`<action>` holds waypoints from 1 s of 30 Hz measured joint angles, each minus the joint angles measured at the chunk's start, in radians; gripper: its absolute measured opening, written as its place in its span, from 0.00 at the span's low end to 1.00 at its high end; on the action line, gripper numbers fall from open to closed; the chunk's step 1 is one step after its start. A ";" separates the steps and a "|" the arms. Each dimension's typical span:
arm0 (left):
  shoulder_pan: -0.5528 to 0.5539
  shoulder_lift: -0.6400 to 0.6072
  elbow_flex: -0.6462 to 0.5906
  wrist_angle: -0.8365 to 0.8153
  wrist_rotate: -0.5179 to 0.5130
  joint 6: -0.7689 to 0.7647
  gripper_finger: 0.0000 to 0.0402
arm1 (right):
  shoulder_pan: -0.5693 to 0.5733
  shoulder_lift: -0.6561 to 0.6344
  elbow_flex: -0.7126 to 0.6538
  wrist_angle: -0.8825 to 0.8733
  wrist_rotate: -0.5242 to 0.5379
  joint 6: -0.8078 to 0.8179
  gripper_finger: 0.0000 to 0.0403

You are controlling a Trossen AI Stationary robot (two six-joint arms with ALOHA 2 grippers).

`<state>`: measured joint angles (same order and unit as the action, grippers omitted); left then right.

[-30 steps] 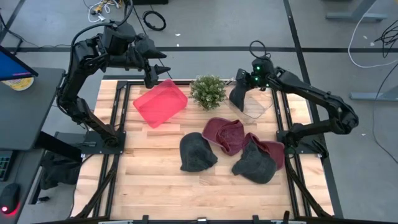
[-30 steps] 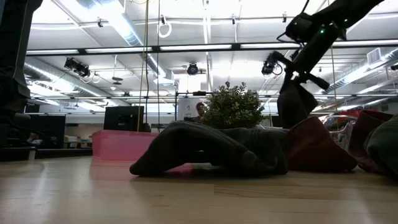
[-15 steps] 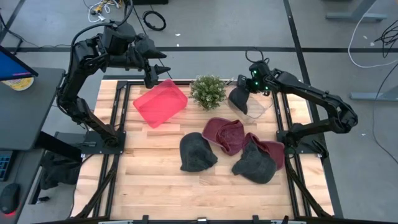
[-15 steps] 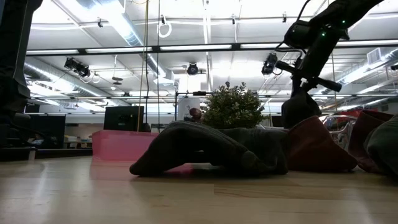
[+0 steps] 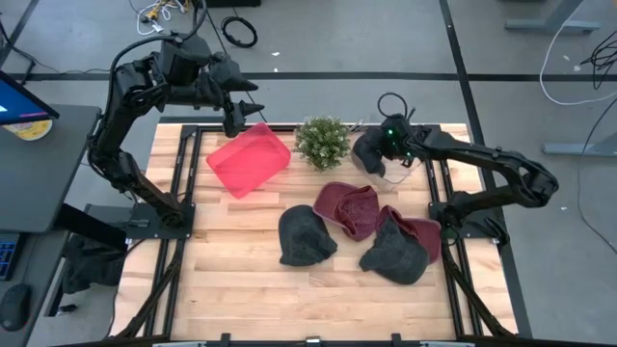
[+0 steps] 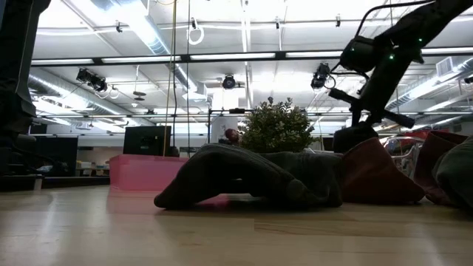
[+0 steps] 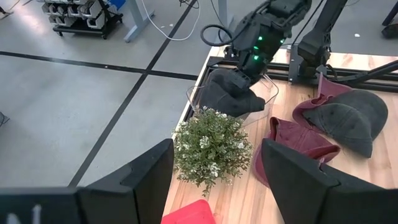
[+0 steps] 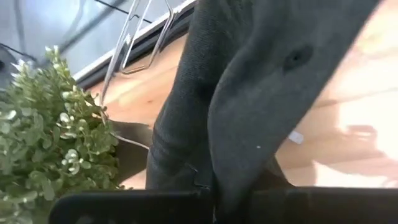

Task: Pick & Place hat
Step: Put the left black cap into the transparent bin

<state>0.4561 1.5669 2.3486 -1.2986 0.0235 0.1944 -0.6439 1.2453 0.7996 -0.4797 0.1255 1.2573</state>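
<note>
A dark grey hat [image 5: 368, 152] hangs bunched under my right gripper [image 5: 390, 137], at the clear bin [image 5: 415, 166] by the table's far right edge; its lower part looks to rest in the bin [image 7: 271, 93]. The low view shows that hat [image 6: 355, 137] below the gripper [image 6: 372, 89]. Several more hats lie on the table: a maroon one [image 5: 349, 209], a dark grey one [image 5: 306, 235], and a dark grey one [image 5: 393, 253] on top of another maroon one [image 5: 424, 234]. My left gripper [image 7: 214, 186] is open, raised over the far left corner above the pink bin [image 5: 249, 159]. My right gripper is shut on the dark grey hat, pinching a fold of its cloth [image 8: 214, 177] between the two fingers. It comes from above, pointing down. The hat [image 7: 231, 96] hangs slack below the fingers, and its lower end looks to lie in the clear bin.
A small potted plant [image 5: 323, 141] stands between the pink bin and the clear bin, close to the held hat. Black frame rails run along both sides of the wooden table [image 5: 241, 289]. The near part of the table is bare wood.
My right gripper has moved down over the clear bin, staying shut on the dark grey hat. The hat, which hung clear above the bin, has sunk with it and bunched up at the bin.
</note>
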 joint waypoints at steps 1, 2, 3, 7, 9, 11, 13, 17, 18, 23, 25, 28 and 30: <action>0.000 0.000 0.000 -0.003 0.000 0.000 0.62 | 0.002 -0.009 -0.021 0.031 0.005 0.013 0.03; 0.000 0.000 0.000 -0.002 0.000 0.000 0.62 | 0.004 -0.019 -0.039 0.061 0.008 0.023 0.03; 0.000 0.000 0.000 -0.002 0.000 0.000 0.62 | 0.004 -0.027 -0.056 0.095 0.014 0.033 0.03; 0.000 0.002 0.000 -0.001 0.001 0.000 0.62 | 0.003 -0.054 -0.110 0.222 0.047 0.108 0.03; 0.000 0.005 0.000 -0.001 0.008 0.000 0.62 | 0.003 -0.059 -0.122 0.243 0.063 0.140 0.03; 0.000 0.006 -0.001 -0.001 0.019 0.001 0.62 | 0.003 -0.060 -0.126 0.247 0.066 0.140 0.03; 0.000 0.006 -0.001 -0.001 0.024 0.000 0.62 | 0.004 -0.060 -0.127 0.211 0.066 0.124 0.03; 0.000 0.006 -0.001 -0.001 0.025 0.000 0.62 | 0.004 -0.086 -0.128 0.122 0.054 0.079 0.03; 0.000 0.006 -0.001 0.000 0.025 0.000 0.62 | 0.004 -0.101 -0.128 0.097 0.052 0.068 0.03; 0.000 0.006 -0.001 0.000 0.024 0.001 0.62 | 0.004 -0.213 -0.128 -0.039 0.065 0.058 0.03; 0.000 0.006 -0.001 0.001 0.024 0.001 0.62 | 0.004 -0.261 -0.128 -0.095 0.077 0.051 0.03; 0.000 0.006 -0.001 0.001 0.024 0.001 0.62 | 0.004 -0.321 -0.128 -0.180 0.086 0.053 0.03; 0.000 0.006 -0.001 0.001 0.024 0.002 0.62 | 0.004 -0.344 -0.128 -0.234 0.086 0.058 0.03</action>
<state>0.4561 1.5726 2.3478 -1.2972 0.0479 0.1959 -0.6395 0.9009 0.6720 -0.7141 0.2115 1.3149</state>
